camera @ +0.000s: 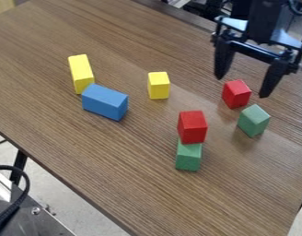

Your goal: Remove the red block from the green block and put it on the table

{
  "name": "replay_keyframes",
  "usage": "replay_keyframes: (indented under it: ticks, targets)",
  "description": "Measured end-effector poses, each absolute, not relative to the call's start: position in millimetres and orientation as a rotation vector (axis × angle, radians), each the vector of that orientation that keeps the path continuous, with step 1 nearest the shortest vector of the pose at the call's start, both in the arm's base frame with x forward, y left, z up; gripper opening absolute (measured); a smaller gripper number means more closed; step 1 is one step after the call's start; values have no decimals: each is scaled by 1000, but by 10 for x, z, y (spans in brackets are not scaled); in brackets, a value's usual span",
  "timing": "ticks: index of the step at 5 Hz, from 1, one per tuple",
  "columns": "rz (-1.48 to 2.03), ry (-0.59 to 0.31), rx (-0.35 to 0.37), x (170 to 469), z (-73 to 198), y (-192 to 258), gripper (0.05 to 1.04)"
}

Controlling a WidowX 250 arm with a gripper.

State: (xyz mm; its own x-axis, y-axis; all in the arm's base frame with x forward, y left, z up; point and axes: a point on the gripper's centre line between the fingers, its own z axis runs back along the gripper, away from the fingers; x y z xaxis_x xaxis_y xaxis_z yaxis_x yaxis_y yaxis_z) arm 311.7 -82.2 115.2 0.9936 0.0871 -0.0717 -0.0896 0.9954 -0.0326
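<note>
The gripper (242,87) hangs open at the upper right, its two black fingers apart with nothing held between them. Below and left of it, a red block (192,126) rests on top of a green block (188,156), right of the middle of the wooden table (116,170). A second red block (236,94) is on the table close under the gripper, and another green block (253,120) sits just below that one.
On the left part of the table a tall yellow block (81,73) stands against a blue block (105,101). A smaller yellow block (158,85) is near the middle. The table's front edge runs diagonally across the lower left, with metal equipment (30,216) beyond it.
</note>
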Motion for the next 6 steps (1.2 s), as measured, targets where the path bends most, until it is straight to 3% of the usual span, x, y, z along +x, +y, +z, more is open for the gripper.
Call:
replay_keyframes:
  ticks: [1, 3, 5, 6]
  targets:
    - [194, 120, -58, 3034, 1075, -775, 999]
    - [372, 112, -105, 2946, 1157, -775, 999]
    - [471, 166, -35, 2785, 1171, -902, 999]
    - [589, 166, -4, 2743, 1041, -805, 999]
